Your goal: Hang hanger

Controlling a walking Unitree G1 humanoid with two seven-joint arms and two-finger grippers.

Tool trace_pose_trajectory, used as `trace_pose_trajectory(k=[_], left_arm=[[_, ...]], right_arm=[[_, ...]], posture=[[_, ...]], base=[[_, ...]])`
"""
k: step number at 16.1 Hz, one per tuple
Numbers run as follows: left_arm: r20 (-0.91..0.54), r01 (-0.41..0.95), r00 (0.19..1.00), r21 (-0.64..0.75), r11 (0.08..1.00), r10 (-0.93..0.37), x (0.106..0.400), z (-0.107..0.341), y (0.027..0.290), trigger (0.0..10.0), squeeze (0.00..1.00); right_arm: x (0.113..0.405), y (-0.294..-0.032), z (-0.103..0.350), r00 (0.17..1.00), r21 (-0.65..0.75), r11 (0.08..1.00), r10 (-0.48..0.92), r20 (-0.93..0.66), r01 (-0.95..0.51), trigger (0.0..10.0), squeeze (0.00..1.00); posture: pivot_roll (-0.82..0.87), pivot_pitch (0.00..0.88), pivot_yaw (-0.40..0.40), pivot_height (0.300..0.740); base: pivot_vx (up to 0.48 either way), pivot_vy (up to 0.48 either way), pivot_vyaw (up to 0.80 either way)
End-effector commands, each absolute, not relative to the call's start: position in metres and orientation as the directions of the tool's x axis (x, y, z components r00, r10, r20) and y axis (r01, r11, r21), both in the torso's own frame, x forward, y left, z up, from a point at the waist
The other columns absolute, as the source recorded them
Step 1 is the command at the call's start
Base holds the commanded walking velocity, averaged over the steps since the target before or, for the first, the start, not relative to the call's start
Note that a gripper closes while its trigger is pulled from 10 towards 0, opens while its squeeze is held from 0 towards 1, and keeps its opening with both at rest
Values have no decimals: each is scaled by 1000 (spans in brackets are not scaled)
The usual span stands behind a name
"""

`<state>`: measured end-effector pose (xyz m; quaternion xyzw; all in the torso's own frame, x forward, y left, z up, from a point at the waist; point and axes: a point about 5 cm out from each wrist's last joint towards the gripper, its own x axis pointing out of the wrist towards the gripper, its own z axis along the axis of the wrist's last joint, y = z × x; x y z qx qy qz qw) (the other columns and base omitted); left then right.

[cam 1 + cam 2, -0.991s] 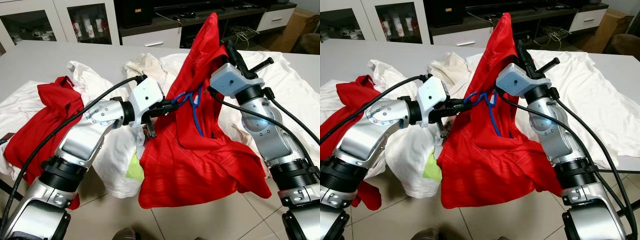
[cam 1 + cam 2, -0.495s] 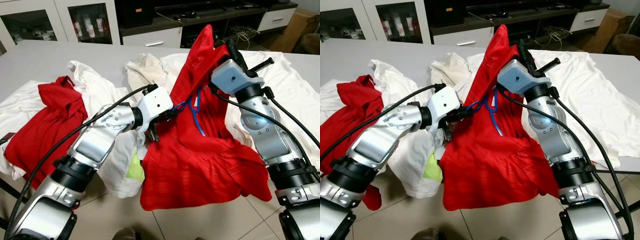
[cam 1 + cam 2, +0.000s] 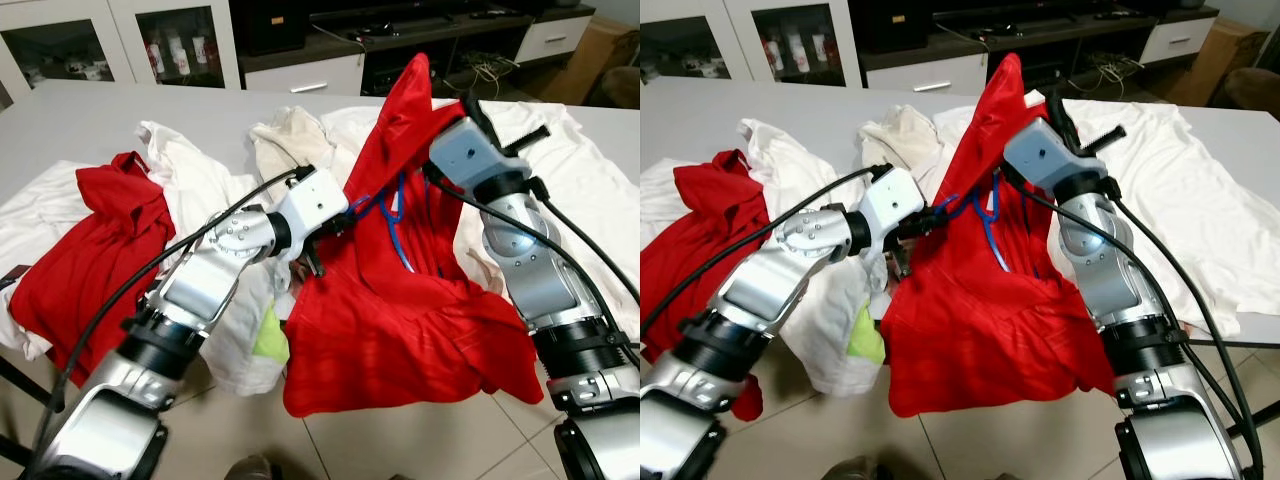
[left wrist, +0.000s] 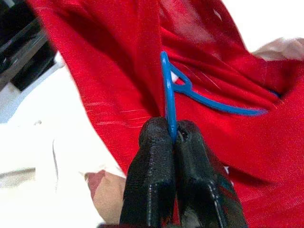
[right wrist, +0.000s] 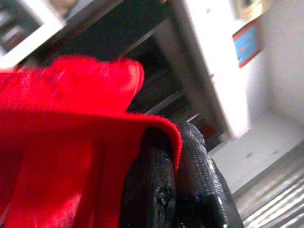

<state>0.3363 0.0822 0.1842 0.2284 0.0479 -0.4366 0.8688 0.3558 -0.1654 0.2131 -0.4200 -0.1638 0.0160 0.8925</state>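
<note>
At centre frame, a red shirt [image 3: 400, 300] hangs lifted above the grey table [image 3: 80, 120] — its upper edge pinched between the closed fingers of the right gripper [image 5: 173, 190], high and right of centre. The left gripper [image 4: 172, 137], reaching in from lower left, has its fingers clamped tight on the thin blue hanger [image 4: 167, 92], which sits against the shirt's folds at mid-frame. White garments [image 3: 560, 170] and a second red shirt [image 3: 90, 240], at left, lie spread across the tabletop — cabinets [image 3: 120, 40] line the background.
</note>
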Motion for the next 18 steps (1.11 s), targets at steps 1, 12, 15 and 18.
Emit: trace_pose_trajectory(k=[1,12,15,18], left_arm=[[-257,747,660,323,582,-705,345,190,89,10000,0],[-122,636,769,241,733,-627,370,210,106,10000,0],[-185,690,718,316,652,-670,369,208,115,10000,0],[-286,744,635,474,470,-717,366,209,127,10000,0]], right_arm=[[356,-166,215,948,-746,661,180,261,79,10000,0],[327,-140,205,864,-719,646,486,129,-256,10000,0],[324,-147,213,842,-734,624,522,135,-269,10000,0],[327,-166,229,830,-792,558,544,122,-249,10000,0]], posture=[[81,0,7,740],[71,0,-2,740],[71,0,-6,740],[72,0,-11,740]], base=[[0,0,0],[0,0,0],[0,0,0],[0,0,0]])
